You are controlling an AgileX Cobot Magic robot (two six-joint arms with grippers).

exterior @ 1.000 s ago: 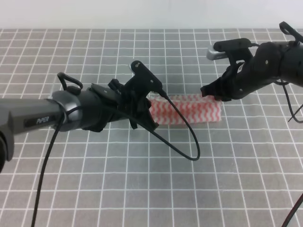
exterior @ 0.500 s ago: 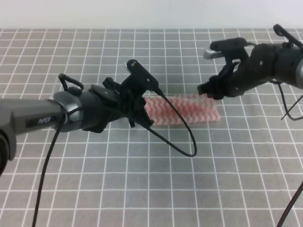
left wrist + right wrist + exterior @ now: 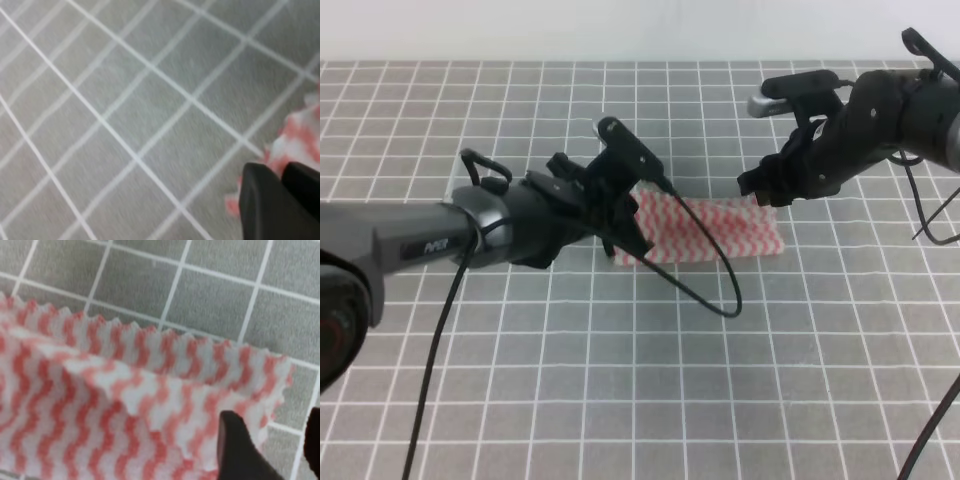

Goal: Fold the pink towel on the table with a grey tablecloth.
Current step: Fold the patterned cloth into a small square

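The pink towel (image 3: 720,228) lies as a folded strip on the grey tablecloth (image 3: 620,380) that covers the table. My left gripper (image 3: 628,238) is at the strip's left end. In the left wrist view its fingers (image 3: 262,200) stand almost together with the towel's frayed edge (image 3: 300,145) at their tips. My right gripper (image 3: 760,192) hovers over the strip's upper right corner. In the right wrist view it (image 3: 280,425) is open, and the towel (image 3: 125,405) shows a doubled layer below it.
A black cable (image 3: 715,290) loops from the left arm down onto the cloth in front of the towel. The white wall edge (image 3: 620,40) bounds the far side. Grid cloth stretches on all sides.
My right gripper still hovers at the towel's right end. The left gripper has shifted slightly up and right, and the towel's left end now reaches further left.
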